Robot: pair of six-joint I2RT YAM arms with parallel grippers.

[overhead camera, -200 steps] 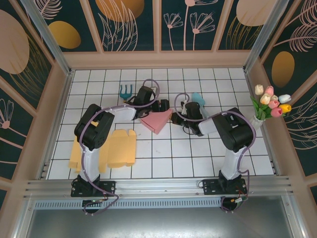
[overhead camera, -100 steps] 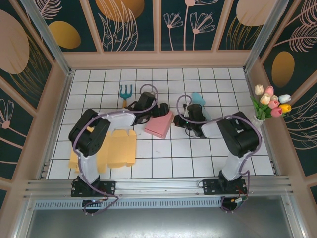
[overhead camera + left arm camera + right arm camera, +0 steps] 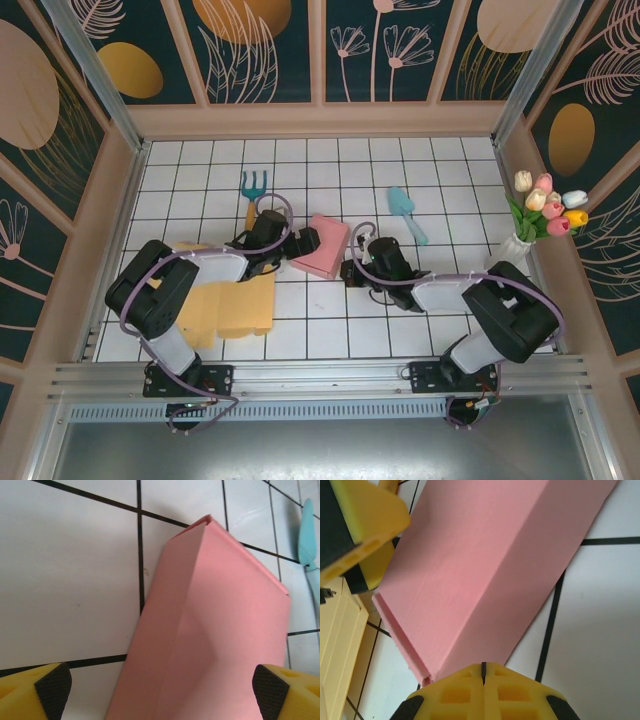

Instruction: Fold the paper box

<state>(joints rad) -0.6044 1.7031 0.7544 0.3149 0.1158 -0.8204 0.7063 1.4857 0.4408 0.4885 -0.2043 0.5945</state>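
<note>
The pink paper box (image 3: 322,247) lies on the table (image 3: 330,320) right between the two wrists. The left jaws stand wide open around it. In the left wrist view one black pad (image 3: 52,685) sits clear of the box's near side and the other is out past its far side, and neither seems to touch the paper. The right jaws are closed tight, tips together, pressed up against the box's edge directly in front of them. I cannot tell whether any paper is pinched between them.

It looks to me like a creasing or closing step, with the box already taking shape. To do it well, I'd have the left jaws come in square across the box, both pads meeting the sides together, with the long fold running straight ahead of them. The closed right jaws would brace the opposite edge so the box doesn't slide away. A gentle squeeze would do, since thin card buckles easily.

The left arm (image 3: 215,262) reaches low and rightward, forearm nearly flat over the table. The right arm (image 3: 440,290) mirrors it, stretched low and leftward. Flat yellow sheets (image 3: 240,300) lie behind the left jaws, under that forearm.
</note>
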